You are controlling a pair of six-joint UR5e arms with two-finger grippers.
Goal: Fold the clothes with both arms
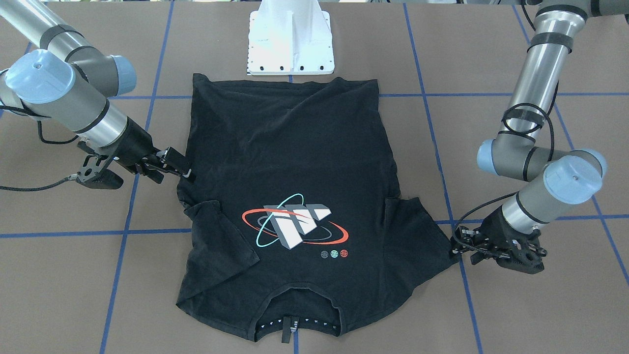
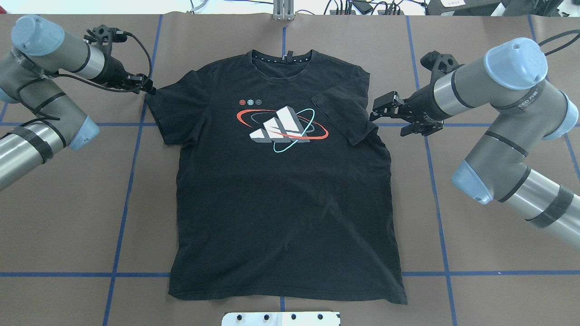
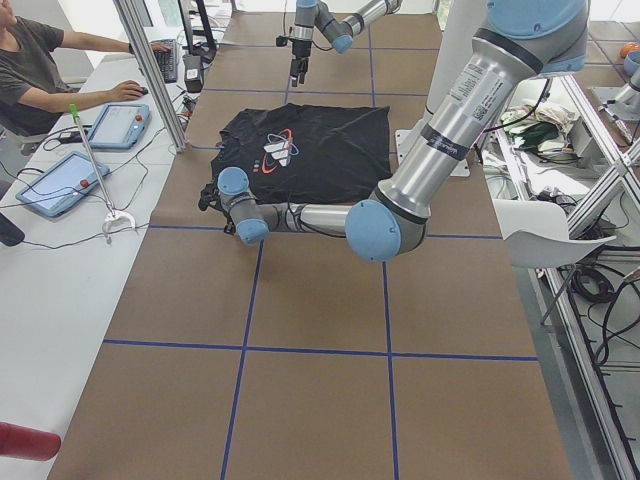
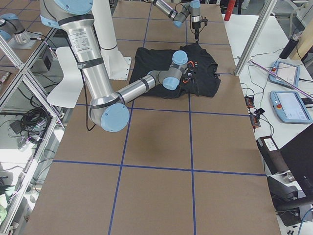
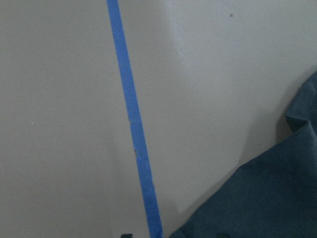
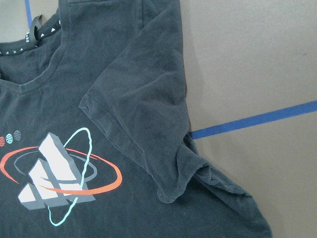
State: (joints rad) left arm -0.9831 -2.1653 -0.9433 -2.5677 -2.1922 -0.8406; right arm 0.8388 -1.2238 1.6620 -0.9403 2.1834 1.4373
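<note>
**T-shirt lies flat on the table, logo up, one sleeve folded in.**
Your right gripper hangs spread, empty, beside that fold. The left gripper meets the other sleeve at its tip, grip unreadable, fingers outside its wrist view. A thin pinch there could slip, or drag the T-shirt askew.
</note>
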